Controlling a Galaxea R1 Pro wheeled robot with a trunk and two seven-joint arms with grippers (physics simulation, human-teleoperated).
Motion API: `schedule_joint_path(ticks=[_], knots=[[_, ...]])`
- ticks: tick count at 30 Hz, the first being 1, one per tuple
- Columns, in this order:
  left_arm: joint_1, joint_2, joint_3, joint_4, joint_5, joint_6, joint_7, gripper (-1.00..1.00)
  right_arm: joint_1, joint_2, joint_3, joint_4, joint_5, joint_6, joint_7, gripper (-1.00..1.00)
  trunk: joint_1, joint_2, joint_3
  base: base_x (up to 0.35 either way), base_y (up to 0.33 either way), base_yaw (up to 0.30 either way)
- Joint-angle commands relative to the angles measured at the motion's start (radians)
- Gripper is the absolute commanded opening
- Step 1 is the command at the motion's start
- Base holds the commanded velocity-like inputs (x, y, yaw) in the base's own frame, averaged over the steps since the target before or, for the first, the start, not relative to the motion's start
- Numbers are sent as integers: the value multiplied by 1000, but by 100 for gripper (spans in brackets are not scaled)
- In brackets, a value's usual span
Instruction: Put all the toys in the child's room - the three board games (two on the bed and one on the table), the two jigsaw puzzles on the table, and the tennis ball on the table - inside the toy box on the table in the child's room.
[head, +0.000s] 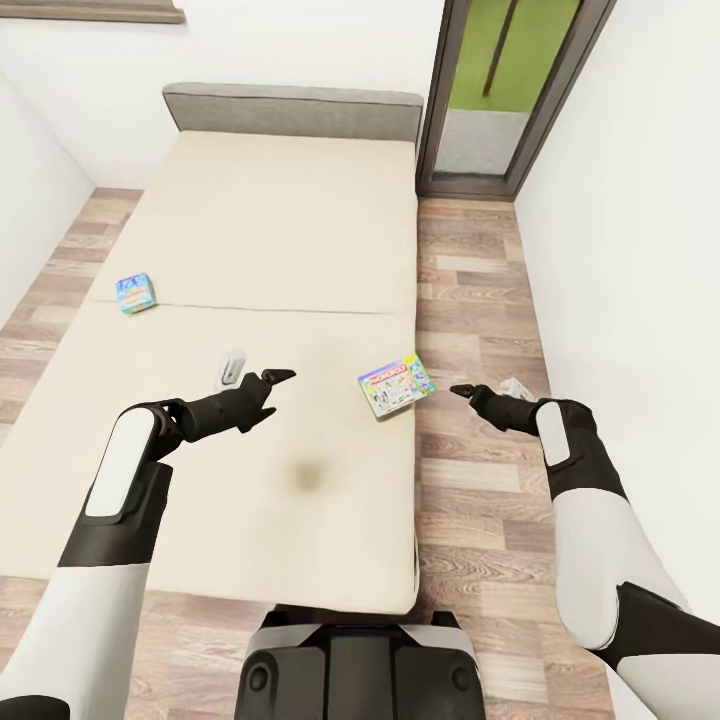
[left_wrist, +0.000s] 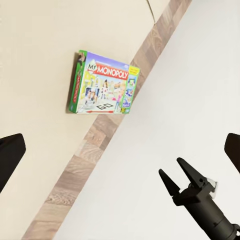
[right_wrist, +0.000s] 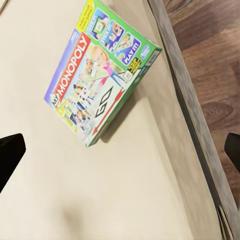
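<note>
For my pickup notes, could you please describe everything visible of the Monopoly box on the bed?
The Monopoly box is a small flat cardboard-looking game box with green edges and a lid printed with a red "My Monopoly" banner and cartoon figures. It is closed and lies flat, face up, skewed to the bed near its right edge. Only the beige mattress touches it; both grippers are clear of it.

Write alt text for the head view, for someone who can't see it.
A beige bed holds two game boxes: a Monopoly box near its right edge and a blue box near its left. The left gripper hangs over the mattress, the right gripper over wood floor.
</note>
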Motion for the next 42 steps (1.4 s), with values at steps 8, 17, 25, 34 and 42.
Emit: schedule_joint_path(ticks=[8,17,25,34,42], knots=[[-1,3,-1,7,11,2,10,100,-1,1,-3,3,5,5,8,100,1,-2,-10,0,0,0],[-6,5,2,29,15,2,9,100,-1,2,-1,5,3,5,8,100,1,-2,-24,0,0,0],[-61,13,13,34,21,2,10,100,-8,2,0,4,0,5,9,100,1,-2,-36,0,0,0],[-93,14,15,38,23,2,10,100,-26,2,0,4,-13,5,8,100,1,-2,-51,0,0,0],[-103,14,16,45,25,2,10,100,-34,2,0,6,-18,4,7,100,1,-2,-64,0,0,0]])
